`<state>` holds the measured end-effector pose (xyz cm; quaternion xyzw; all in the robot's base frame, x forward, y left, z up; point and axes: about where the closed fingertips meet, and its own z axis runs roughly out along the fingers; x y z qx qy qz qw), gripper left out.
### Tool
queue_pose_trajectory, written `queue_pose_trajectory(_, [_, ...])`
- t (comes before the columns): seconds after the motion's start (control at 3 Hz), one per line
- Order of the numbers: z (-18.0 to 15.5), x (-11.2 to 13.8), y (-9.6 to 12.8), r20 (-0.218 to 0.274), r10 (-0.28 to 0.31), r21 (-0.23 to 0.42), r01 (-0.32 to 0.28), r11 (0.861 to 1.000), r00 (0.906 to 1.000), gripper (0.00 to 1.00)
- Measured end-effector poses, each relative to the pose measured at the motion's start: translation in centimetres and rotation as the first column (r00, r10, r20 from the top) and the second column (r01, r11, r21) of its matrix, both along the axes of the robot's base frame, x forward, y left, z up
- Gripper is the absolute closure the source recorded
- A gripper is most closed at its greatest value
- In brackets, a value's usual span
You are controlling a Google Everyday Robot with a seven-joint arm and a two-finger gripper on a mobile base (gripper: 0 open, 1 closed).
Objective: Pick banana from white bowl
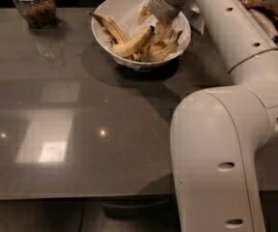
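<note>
The white bowl (105,40) stands at the far middle of the grey table and holds several bananas. A slim yellow banana with brown streaks and a thin dark stem (165,50) lies at the bowl's right side. My gripper (162,32) reaches down into the bowl from the right, right over this banana, and my wrist hides most of it. A plump pale-yellow banana (132,45) lies in the middle of the bowl. A thin brown-backed banana (108,25) leans on the left wall.
A glass jar with brown contents (34,6) stands at the far left of the table (81,129). My white arm (216,144) fills the right side. Bags and wrappers (264,6) lie at the far right.
</note>
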<state>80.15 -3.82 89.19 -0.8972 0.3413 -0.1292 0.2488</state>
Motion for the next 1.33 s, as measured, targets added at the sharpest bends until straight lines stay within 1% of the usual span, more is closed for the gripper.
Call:
queue_pose_trajectory(0.33, [-0.94, 0.26, 0.18, -0.022, 0.004, -0.012, -0.004, 1.0, 0.9997, 0.46])
queue_pose_trajectory(0.67, [-1.26, 0.37, 0.1, -0.034, 0.003, -0.019, -0.003, 1.0, 0.9994, 0.47])
queue_pose_trajectory(1.0, [-1.34, 0.4, 0.0, -0.041, 0.002, -0.022, -0.003, 1.0, 0.9992, 0.66])
queue_pose_trajectory(1.33, [-1.09, 0.16, -0.21, -0.045, 0.003, -0.009, -0.003, 1.0, 0.999, 0.89])
